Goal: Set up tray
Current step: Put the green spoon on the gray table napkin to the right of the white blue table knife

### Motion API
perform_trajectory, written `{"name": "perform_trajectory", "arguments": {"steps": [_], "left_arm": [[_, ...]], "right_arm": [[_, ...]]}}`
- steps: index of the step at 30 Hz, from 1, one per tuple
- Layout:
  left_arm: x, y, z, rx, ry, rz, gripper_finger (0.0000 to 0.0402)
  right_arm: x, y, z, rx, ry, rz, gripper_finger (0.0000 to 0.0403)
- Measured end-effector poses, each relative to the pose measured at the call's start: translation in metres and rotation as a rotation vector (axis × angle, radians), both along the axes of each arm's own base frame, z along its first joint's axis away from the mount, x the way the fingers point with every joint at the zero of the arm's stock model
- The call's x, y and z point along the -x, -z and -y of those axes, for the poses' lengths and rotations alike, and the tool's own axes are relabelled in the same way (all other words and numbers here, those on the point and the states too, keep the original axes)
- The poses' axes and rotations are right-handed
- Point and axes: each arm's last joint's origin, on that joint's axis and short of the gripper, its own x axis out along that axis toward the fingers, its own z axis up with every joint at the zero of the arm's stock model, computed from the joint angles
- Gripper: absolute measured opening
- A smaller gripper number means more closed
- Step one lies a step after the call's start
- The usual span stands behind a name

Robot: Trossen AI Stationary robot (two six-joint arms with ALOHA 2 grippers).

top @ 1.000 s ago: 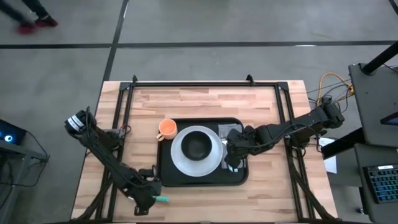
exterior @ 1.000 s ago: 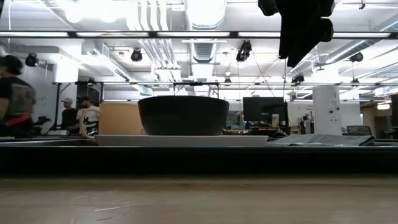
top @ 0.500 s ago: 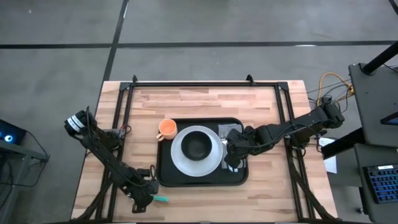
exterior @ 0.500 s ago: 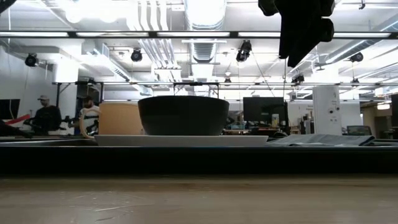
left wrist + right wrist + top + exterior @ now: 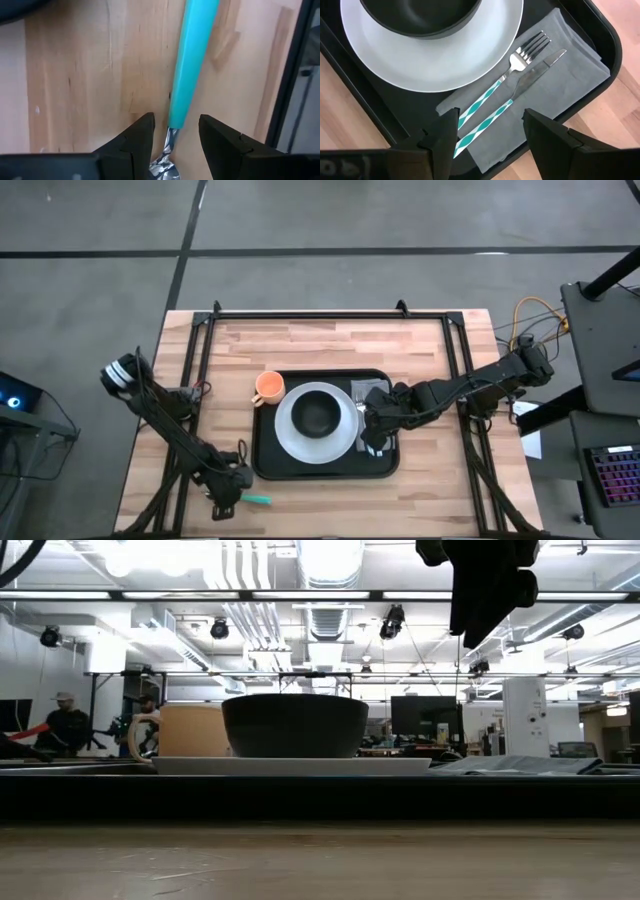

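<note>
Reaching for the last utensil w/ my left gripper (image 5: pixel 175 132), fingers spread either side of the teal handle (image 5: pixel 191 60) on the desk (image 5: pixel 330 340), nothing held yet.
Tray (image 5: pixel 325 470) sits mid-desk w/ plate (image 5: pixel 290 435), bowl (image 5: pixel 318 414), cup (image 5: pixel 268 387), napkin (image 5: pixel 575 62) under fork (image 5: pixel 520 60) & knife (image 5: pixel 540 67); right gripper (image 5: pixel 490 127) hangs released above them, leaving the spoon spot free, I'd guess.

You have a pale wood table (image 5: pixel 320 345) with visible grain. The tray (image 5: pixel 350 107) looks matt black plastic. The plate (image 5: pixel 430 60) is smooth, glossy white. The napkin (image 5: pixel 570 57) is grey cloth; the fork (image 5: pixel 517 62) and knife (image 5: pixel 540 70) are shiny metal.
</note>
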Motion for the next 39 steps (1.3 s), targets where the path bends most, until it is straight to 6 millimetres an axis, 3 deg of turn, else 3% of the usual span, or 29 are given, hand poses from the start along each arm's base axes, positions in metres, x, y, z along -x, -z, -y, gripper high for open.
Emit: {"name": "perform_trajectory", "arguments": {"steps": [9, 15, 30, 33, 39], "left_arm": [[0.001, 0.018, -0.001, -0.030, -0.012, -0.025, 0.0118], [-0.001, 0.014, 0.002, -0.067, -0.023, -0.021, 0.0113], [-0.008, 0.017, 0.031, -0.307, 0.078, -0.010, 0.0112], [-0.009, 0.015, 0.032, -0.318, 0.076, 0.000, 0.0094], [-0.008, 0.014, 0.030, -0.330, 0.077, -0.003, 0.0017]], "right_arm": [[0.000, -0.001, 0.000, -0.002, -0.004, -0.002, 0.0212], [0.000, -0.001, 0.000, 0.002, -0.019, -0.006, 0.0212], [0.000, -0.001, 0.000, 0.013, -0.038, -0.008, 0.0212], [0.000, -0.001, 0.000, 0.014, -0.042, -0.008, 0.0212], [0.000, -0.001, 0.000, 0.019, -0.047, -0.008, 0.0212]]}}
